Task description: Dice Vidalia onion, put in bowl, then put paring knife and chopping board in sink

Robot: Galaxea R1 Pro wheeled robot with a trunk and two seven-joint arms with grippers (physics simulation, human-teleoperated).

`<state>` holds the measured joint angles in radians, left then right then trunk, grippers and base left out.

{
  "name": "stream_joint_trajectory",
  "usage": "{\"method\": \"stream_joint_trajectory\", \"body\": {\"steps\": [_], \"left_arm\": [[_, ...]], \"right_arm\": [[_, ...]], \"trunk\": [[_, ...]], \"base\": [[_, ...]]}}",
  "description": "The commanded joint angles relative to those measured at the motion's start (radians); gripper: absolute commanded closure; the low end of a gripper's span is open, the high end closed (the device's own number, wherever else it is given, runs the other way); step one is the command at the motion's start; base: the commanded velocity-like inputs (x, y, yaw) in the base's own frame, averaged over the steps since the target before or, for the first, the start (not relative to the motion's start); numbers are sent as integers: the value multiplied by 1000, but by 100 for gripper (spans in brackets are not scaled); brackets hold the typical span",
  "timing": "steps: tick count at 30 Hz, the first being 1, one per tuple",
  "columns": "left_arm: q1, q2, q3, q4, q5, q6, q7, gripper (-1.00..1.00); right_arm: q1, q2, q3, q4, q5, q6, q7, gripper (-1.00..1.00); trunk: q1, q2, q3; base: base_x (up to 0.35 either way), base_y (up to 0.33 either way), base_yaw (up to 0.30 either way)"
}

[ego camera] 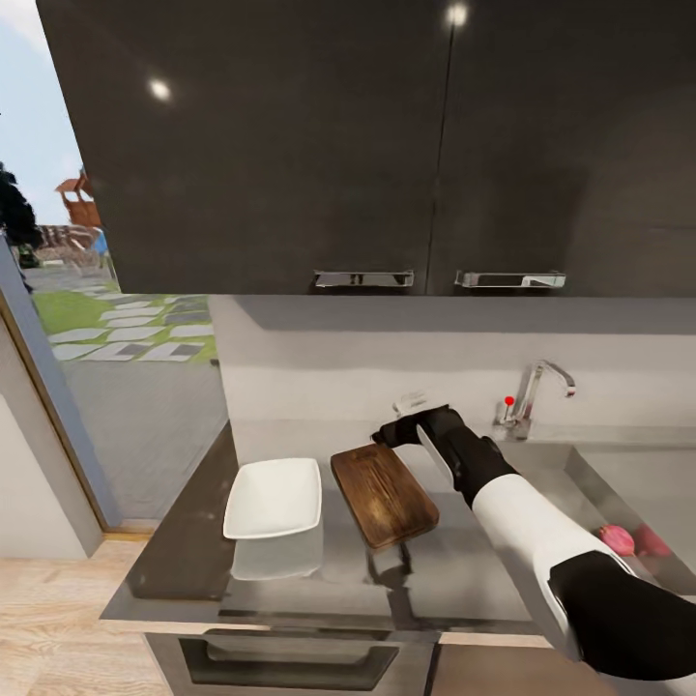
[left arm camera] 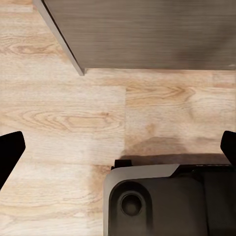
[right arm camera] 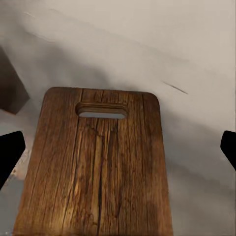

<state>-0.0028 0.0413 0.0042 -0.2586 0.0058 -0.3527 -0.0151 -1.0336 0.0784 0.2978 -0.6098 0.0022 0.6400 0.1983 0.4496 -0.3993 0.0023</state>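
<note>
The dark brown chopping board (ego camera: 384, 493) lies on the grey countertop (ego camera: 290, 570), just right of the white square bowl (ego camera: 273, 498). My right gripper (ego camera: 390, 434) hovers over the board's far end, open. In the right wrist view the board (right arm camera: 98, 167) and its slot handle sit between the spread fingertips (right arm camera: 10, 152) of the right gripper (right arm camera: 118, 152), which hold nothing. The pinkish Vidalia onion (ego camera: 616, 538) rests in the steel sink (ego camera: 590, 483) at the right. My left gripper (left arm camera: 118, 150) is open over the floor. The paring knife is out of view.
A chrome tap (ego camera: 534, 387) with a red knob (ego camera: 508, 400) stands behind the sink. Dark wall cabinets (ego camera: 387, 145) hang above the counter. A glass door (ego camera: 116, 367) opens to the left. Wooden floor (left arm camera: 73, 118) and my base (left arm camera: 162, 201) lie below the left gripper.
</note>
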Motion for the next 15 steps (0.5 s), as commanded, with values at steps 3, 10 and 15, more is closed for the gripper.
{"method": "stream_joint_trajectory", "body": {"steps": [3, 10, 15], "left_arm": [[0, 0, 0, 1, 0, -3, -2, -100], [0, 0, 0, 1, 0, -3, -1, -100], [0, 0, 0, 1, 0, -3, -2, -100]], "right_arm": [[0, -9, 6, -1, 2, 4, 84, -100], [0, -33, 8, -2, 3, 4, 144, -100], [0, -36, 9, -2, 2, 4, 165, -100]], "trunk": [[0, -1, 0], [0, -1, 0], [0, -1, 0]], "base": [[0, 0, 0], [8, 0, 0], [103, -49, 0]]}}
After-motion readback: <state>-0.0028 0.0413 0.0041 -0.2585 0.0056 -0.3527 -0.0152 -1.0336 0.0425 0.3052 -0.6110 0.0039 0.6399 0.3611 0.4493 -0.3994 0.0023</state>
